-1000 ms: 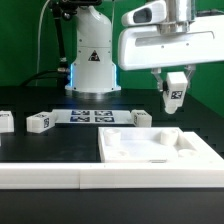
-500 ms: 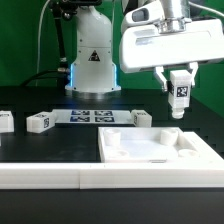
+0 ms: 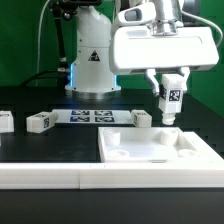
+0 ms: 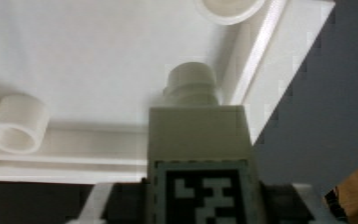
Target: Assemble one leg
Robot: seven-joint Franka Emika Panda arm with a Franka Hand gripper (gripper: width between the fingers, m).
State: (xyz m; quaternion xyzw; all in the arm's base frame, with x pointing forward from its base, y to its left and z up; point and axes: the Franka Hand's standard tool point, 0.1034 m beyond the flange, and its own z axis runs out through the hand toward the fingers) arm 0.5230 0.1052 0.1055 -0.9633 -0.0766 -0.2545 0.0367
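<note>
Fingers [image 3: 156, 88] clamped on leg [image 3: 171, 102], upright, right of centre, hanging just above tabletop [image 3: 205, 158] far rim; tabletop on counter [image 3: 40, 146].

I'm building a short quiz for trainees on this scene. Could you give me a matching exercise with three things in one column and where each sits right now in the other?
Things:
1. leg
2. tabletop
3. marker board

Places:
A. flat on the table, behind the tabletop
B. held upright in the tool, above the tabletop
C. resting on the table, at the exterior view's right

Pairs: 1-B, 2-C, 3-A
</note>
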